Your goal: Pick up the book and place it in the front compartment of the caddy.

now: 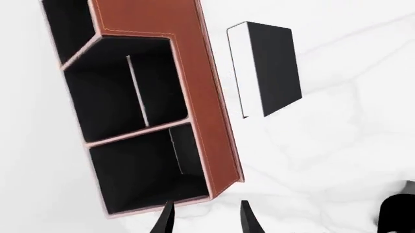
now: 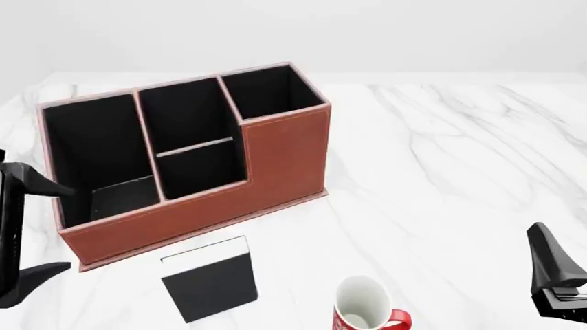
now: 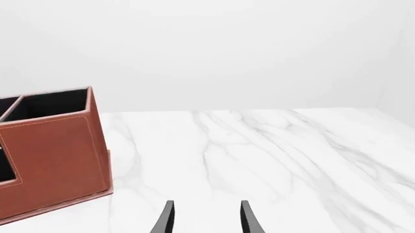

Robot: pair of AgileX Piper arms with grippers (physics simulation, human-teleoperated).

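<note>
Both tools are cropped; only the mug's (image 2: 367, 313) upper part shows.

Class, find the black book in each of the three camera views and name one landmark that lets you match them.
Front view: the book stands upright on the table, on the near side of the caddy, left of the mug.
Left wrist view: the book stands beside the caddy's long brown wall.
Right wrist view: not in it.
Shared landmark: the caddy.

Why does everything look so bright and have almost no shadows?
Front view: soft, even light, only a faint shadow under the book and mug. Left wrist view: the caddy looks tilted and slightly blurry. Right wrist view: sharp, pale, no glare on the table.
</note>
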